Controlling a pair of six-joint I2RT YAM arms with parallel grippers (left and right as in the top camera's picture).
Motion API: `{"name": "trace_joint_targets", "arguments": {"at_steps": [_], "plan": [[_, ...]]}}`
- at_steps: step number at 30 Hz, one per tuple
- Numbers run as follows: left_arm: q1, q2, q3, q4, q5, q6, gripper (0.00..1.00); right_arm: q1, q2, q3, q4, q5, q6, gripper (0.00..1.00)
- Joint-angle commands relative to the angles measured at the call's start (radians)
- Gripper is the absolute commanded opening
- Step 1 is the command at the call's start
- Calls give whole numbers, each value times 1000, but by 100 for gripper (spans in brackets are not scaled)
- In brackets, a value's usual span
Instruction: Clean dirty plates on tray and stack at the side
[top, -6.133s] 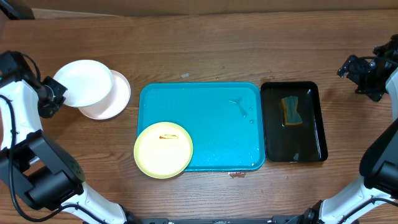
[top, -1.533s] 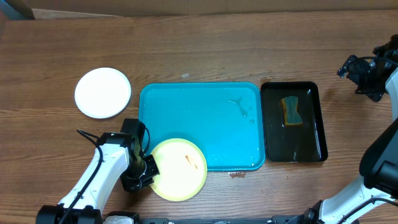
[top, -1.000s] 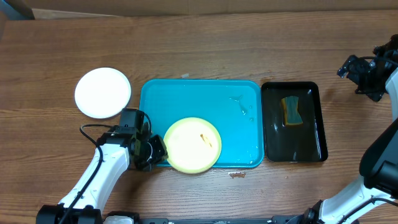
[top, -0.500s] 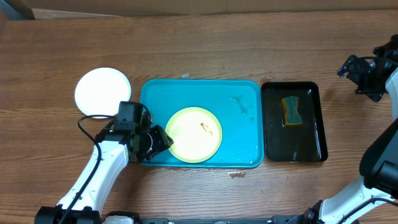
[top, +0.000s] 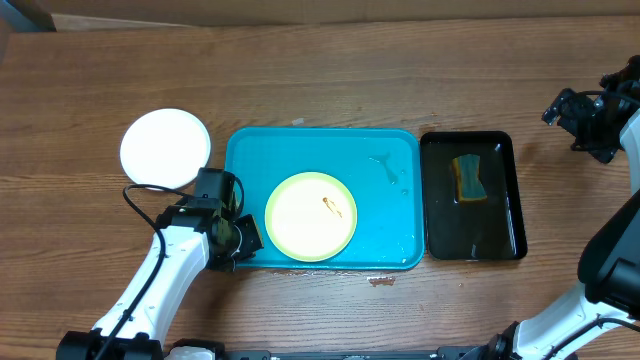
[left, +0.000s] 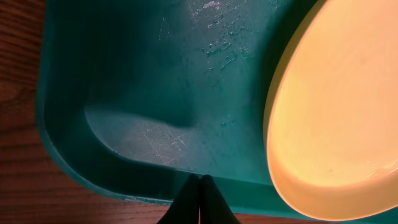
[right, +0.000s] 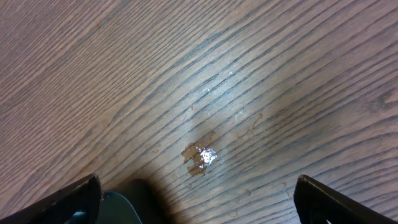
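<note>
Yellow-green plate (top: 311, 216) lies flat in tray (top: 380, 160), near-left of ctr; white plate (top: 165, 149) sits on table, left of tray. L gripper (left: 199, 182) at tray's near-left corner, fingers together, empty; R gripper (top: 560, 108) far right, fingers apart

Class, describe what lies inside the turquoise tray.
A pale yellow-green plate with a small reddish smear lies in the tray. The tray floor beneath it is hidden.
</note>
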Motion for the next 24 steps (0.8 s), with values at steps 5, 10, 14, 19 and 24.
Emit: {"name": "trace_joint_targets", "arguments": {"at_steps": [5,10,14,19,24], "plan": [[-15,6,-11,26,-30,14,4,3,-23,13,5,0,4,100],[-15,6,-13,20,-28,15,5,3,-23,13,5,0,4,100],[-15,7,-14,12,-30,16,5,3,-23,13,5,0,4,100],[-15,24,-15,18,-77,19,4,3,-23,13,5,0,3,100],[-28,79,-15,14,-17,19,4,3,-23,13,5,0,4,100]]}}
